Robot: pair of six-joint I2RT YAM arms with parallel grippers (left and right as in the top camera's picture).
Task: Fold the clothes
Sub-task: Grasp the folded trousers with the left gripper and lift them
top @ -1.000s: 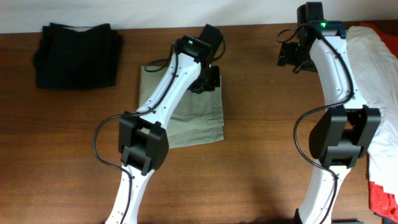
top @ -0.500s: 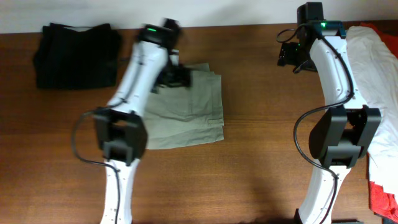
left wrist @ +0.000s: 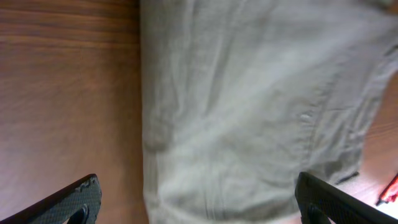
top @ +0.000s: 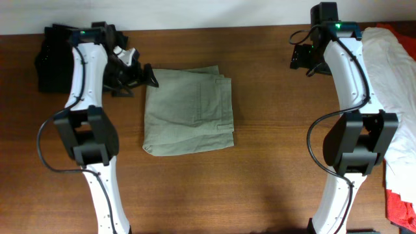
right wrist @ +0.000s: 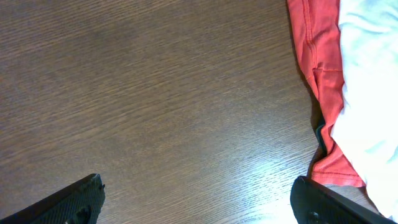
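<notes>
The clothes, pale khaki trousers [top: 188, 110], lie folded into a flat rectangle in the middle of the table. My left gripper [top: 139, 69] hovers just past their upper left corner, open and empty. In the left wrist view the trousers [left wrist: 249, 106] fill most of the frame, and the left gripper [left wrist: 199, 211] has its fingertips [left wrist: 74, 199] spread wide at the bottom edge. My right gripper [top: 303, 58] stands far right of the trousers, open over bare wood. The right wrist view shows that gripper [right wrist: 196, 205] with nothing between its fingers.
A black garment [top: 49, 65] lies folded at the back left, partly behind the left arm. A white garment [top: 390, 65] and red cloth [top: 400, 201] are piled along the right edge; the red garment [right wrist: 314, 56] and white garment [right wrist: 373, 81] lie close to the right gripper.
The left gripper has opened and let go of the trousers, and its arm has swung left off them toward the black garment. The right arm has not moved.
</notes>
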